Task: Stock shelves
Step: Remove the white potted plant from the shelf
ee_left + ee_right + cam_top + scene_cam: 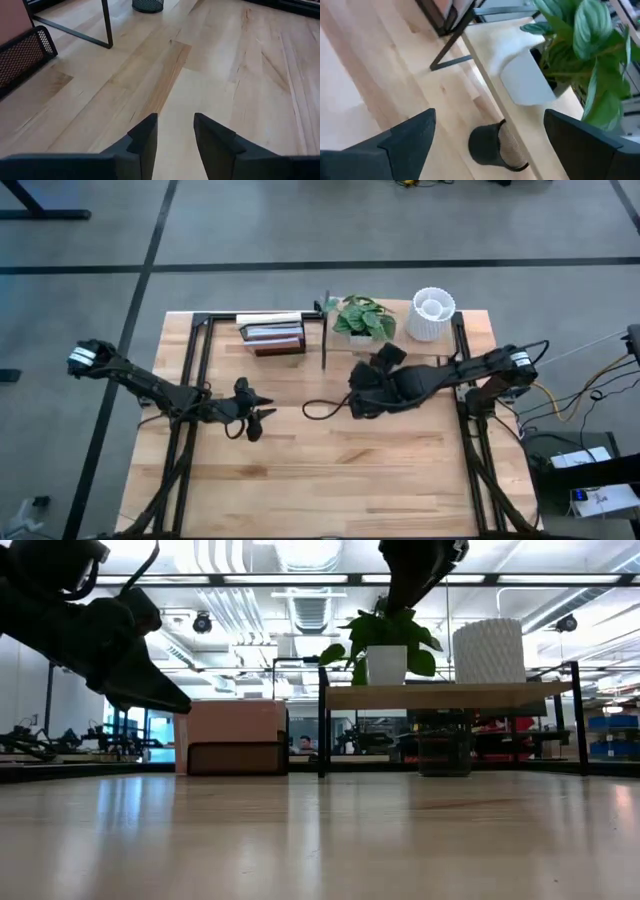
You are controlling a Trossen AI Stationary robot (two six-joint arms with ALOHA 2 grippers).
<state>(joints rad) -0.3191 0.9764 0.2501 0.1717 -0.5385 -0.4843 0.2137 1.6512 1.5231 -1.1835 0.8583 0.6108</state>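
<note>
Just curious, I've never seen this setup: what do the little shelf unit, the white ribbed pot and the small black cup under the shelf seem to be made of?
The shelves: a pale wooden board, visible grain, on thin matte black legs, probably metal. White ribbed pot: matte, finely ridged surface, maybe ceramic or plastic; hard to tell. Black cup: see-through mesh wall, likely wire mesh metal.

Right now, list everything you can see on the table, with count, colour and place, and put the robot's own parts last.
Black-framed shelf unit with pale wooden board: one, back right of table.
Green leafy plant in white pot: one, on the shelf board.
White ribbed vase: one, on the board, right of the plant.
Black mesh cup: one, on the tabletop under the board.
Pinkish-brown books in dark mesh rack: a few, back centre-left.
Left gripper: dark, fingers open, mid table.
Right gripper: dark, fingers open, by the plant.
</note>
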